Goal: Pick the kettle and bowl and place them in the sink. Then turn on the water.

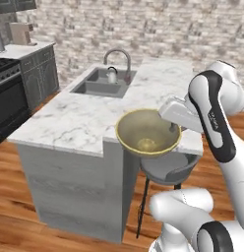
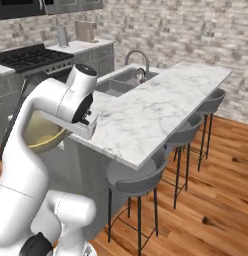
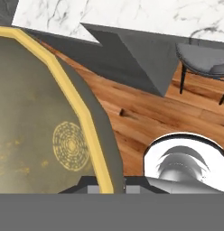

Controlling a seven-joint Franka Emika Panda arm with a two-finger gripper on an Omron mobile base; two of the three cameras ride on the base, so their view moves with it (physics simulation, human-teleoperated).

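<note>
Marble counter's edge [image 1: 70,140], bowl [image 1: 146,132] in claw [image 1: 173,129] (rim pinched)

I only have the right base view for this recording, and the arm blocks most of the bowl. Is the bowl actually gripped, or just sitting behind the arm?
Observer: Gripped. In the hand view the gripper is shut on the rim of the bowl, one finger on each side.
Operator: Is it over the counter yet?
Observer: Not quite. In the left base view the bowl hangs at the near edge of the counter, above a stool.
Operator: And the kettle?
Observer: The left base view shows the kettle already in the sink, under the faucet.
</note>
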